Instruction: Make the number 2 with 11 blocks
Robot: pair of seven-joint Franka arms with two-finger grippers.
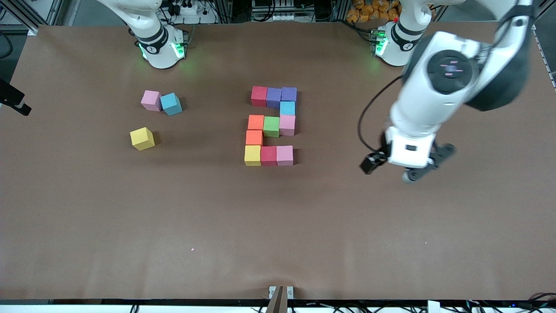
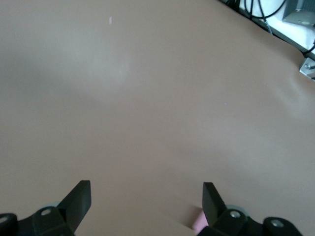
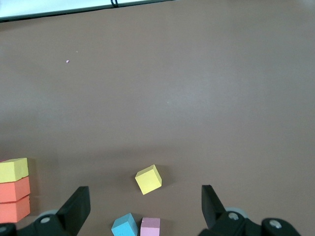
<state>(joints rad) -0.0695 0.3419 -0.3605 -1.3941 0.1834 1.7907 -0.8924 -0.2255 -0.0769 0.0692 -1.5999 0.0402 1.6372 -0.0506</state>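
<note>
The number 2 (image 1: 271, 126) lies mid-table, built of touching blocks. Its row farthest from the front camera is red (image 1: 259, 95), purple, purple. Then come blue (image 1: 287, 108), a row of orange, green (image 1: 271, 126) and pink, a single orange, and the nearest row of yellow (image 1: 252, 155), red, pink. My left gripper (image 1: 410, 171) hangs open and empty over bare table toward the left arm's end; in its wrist view the gripper (image 2: 146, 201) has a pink sliver (image 2: 198, 222) by one finger. My right gripper (image 3: 145, 209) is open and empty, high above loose blocks.
Three loose blocks lie toward the right arm's end: pink (image 1: 150, 100) touching blue (image 1: 171, 104), and yellow (image 1: 142, 138) alone nearer the front camera. A black object (image 1: 13, 100) pokes in at that table edge. A small bracket (image 1: 280, 294) sits at the front edge.
</note>
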